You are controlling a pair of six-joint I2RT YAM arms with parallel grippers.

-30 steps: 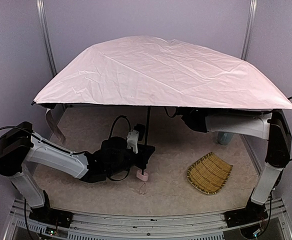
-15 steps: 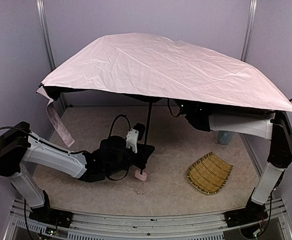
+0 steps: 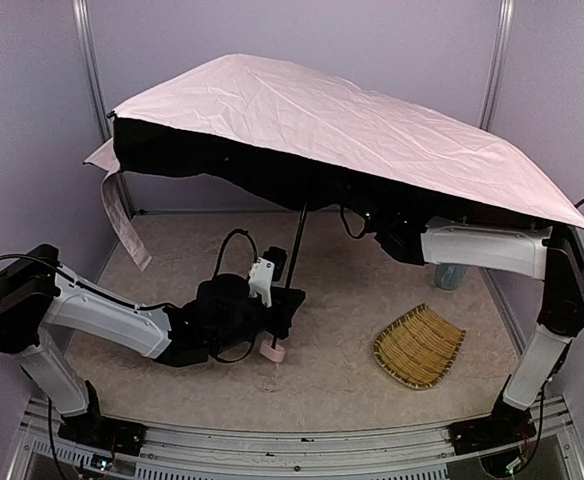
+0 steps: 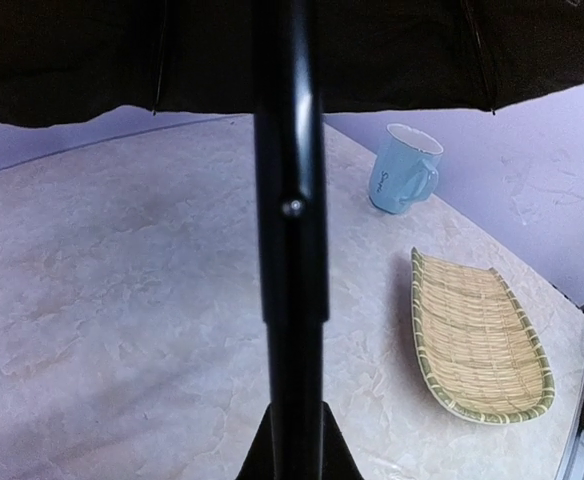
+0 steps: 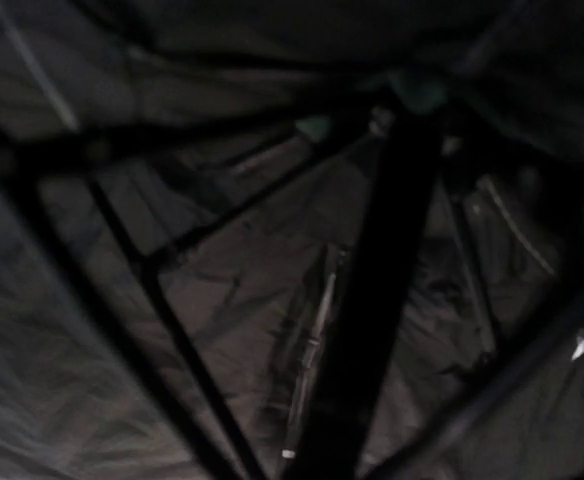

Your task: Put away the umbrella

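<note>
umbrella (image 3: 352, 130) stood open, tilted over the surface (image 3: 352, 300), likely light, its fabric floppy and ribs frail, best held by the stiff shaft (image 3: 295, 250), where the left claw (image 3: 284, 318) sat clamped low; whether the right claw (image 3: 384, 228), under the fabric, gripped anything could not be told.

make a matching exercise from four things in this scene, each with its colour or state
1 umbrella
2 woven tray
3 mug
4 left gripper

A pale blue, upright beyond the tray
B shut on the black shaft
C open, pink canopy tilted
D straw-coloured, nothing in it

Pairs: 1-C, 2-D, 3-A, 4-B
</note>
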